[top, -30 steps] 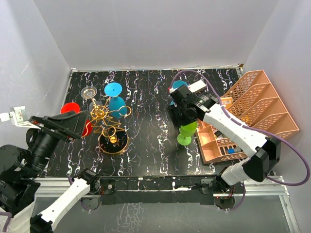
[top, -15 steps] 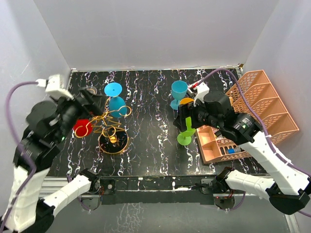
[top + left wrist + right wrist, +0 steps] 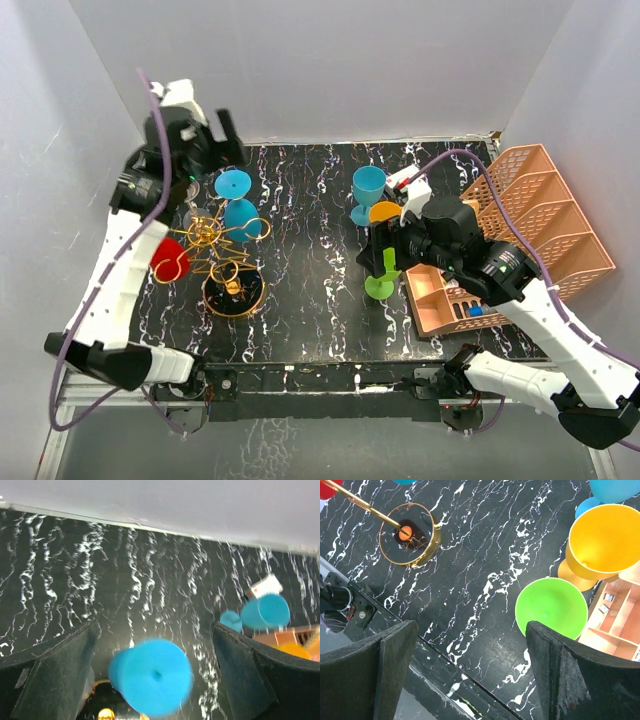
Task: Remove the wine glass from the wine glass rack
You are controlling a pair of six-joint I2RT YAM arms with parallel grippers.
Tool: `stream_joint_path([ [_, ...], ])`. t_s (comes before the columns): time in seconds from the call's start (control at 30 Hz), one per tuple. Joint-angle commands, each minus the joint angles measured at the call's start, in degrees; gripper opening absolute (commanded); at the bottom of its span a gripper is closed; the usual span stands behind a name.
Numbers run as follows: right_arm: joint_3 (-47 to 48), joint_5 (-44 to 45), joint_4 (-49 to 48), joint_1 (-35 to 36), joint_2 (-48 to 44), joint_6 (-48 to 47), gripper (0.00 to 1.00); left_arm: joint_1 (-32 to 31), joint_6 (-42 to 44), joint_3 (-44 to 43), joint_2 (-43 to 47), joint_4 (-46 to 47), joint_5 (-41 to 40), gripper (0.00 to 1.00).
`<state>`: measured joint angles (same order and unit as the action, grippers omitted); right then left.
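Nothing lifted yet: the blue plastic wine glass point(image 3: 150, 677) hangs on the gold wire wine glass rack point(image 3: 205, 233) below the wide-open left gripper point(image 3: 154, 630), while the right gripper point(image 3: 470, 625) gapes empty

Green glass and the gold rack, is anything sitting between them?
Nothing. In the right wrist view, only bare black marbled table runs from the green glass to the gold rack at its round base; the top view agrees.

Wine glass rack point(image 3: 222, 262) at left, three standing glasses point(image 3: 380, 285) mid-right, organiser point(image 3: 520, 230) just beside, far right.
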<state>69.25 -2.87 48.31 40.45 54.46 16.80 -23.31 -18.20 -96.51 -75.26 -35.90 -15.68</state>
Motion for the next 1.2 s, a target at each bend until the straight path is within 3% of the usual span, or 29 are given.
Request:
stream_joint_path([
  [0.0,-0.44,-0.08,-3.82,-0.04,-1.63,-0.28,0.99,18.48,-6.58,-5.34,-2.0,1.66,14.4,0.97],
  [0.07,-0.35,-0.29,-3.84,-0.07,-1.76,-0.51,0.99,26.69,-9.49,-6.28,-2.69,0.44,19.02,0.97],
  [0.17,-0.1,-1.31,-4.04,-0.09,-1.67,-1.09,0.99,33.43,-12.44,-6.07,-1.11,-2.26,20.39,0.97],
  [0.23,0.0,-2.75,-4.61,-0.03,-1.59,-1.26,0.99,37.72,-13.92,-3.09,3.01,-4.21,18.31,0.97],
  [0.3,0.07,-5.03,-5.19,-0.05,-1.49,-1.74,0.99,39.88,-15.29,0.49,7.92,-7.02,11.21,0.97],
  [0.43,1.23,-8.96,-5.34,-0.1,-0.89,-3.37,0.99,40.55,-17.97,8.93,18.57,-10.91,2.41,0.97],
  [0.63,1.54,-14.32,-5.67,-0.09,-0.18,-5.87,0.99,40.39,-24.81,13.84,25.63,-20.34,-8.99,0.97],
  [1.17,-1.46,-16.91,-6.74,-0.04,-5.24,-8.29,0.99,35.97,-36.11,16.88,32.97,-25.62,1.38,0.89],
])
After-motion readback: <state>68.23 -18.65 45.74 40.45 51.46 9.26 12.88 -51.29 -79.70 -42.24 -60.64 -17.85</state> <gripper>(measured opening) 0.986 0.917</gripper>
